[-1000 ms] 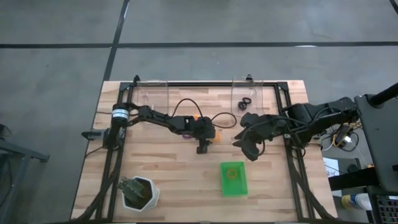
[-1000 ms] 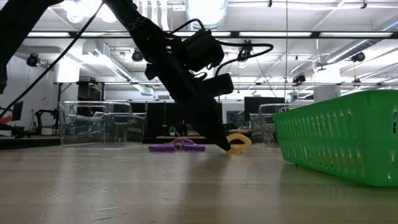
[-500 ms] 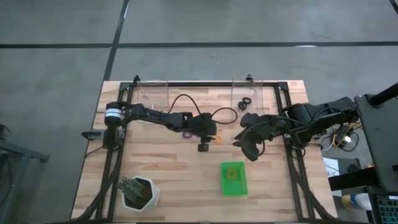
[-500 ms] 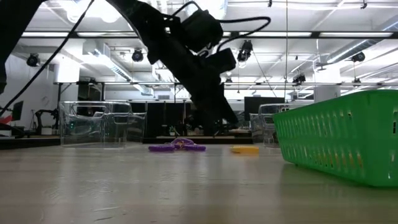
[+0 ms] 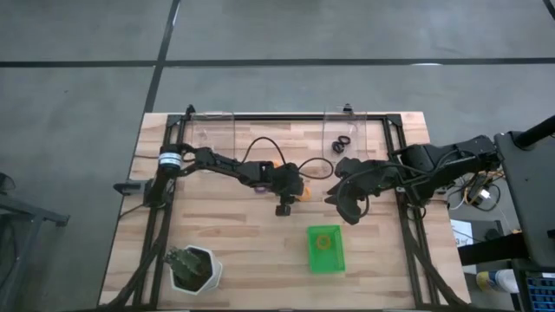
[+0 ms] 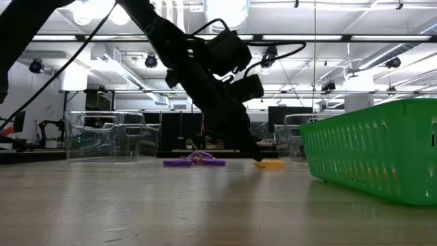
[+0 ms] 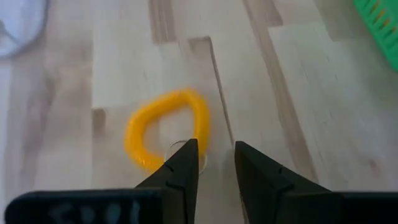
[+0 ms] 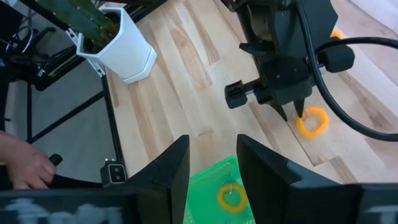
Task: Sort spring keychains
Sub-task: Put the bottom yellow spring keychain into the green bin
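A yellow spring keychain (image 7: 163,132) lies flat on the wood, seen too in the low view (image 6: 270,164) and the high view (image 5: 301,192). My left gripper (image 7: 214,149) is open with a narrow gap and stands low over the keychain's near rim (image 5: 293,192). A purple keychain (image 6: 194,161) lies beside it on the table. Another yellow keychain (image 5: 324,242) lies in the green tray (image 5: 325,262). Two black keychains (image 5: 341,144) sit in the far right clear bin. My right gripper (image 8: 212,146) (image 5: 350,215) is open and hovers between the tray and that bin. My left gripper comes down at the yellow keychain slanting from above. One fingertip (image 7: 185,155) stands over the loop's rim (image 7: 200,132) on the side nearest the gripper, and the other fingertip is outside the loop. I cannot tell whether it touches the keychain.
Two clear bins (image 5: 212,130) (image 5: 357,130) stand along the far edge. A white pot with a green plant (image 5: 195,267) is at the near left. The green tray (image 6: 369,157) stands near centre-right. A person's hand (image 8: 25,165) shows beyond the table.
My left gripper rose from the yellow keychain, then came back down to it. The keychain, tipped up at the fingertips a second ago, now lies flat on the table. My right arm kept still.
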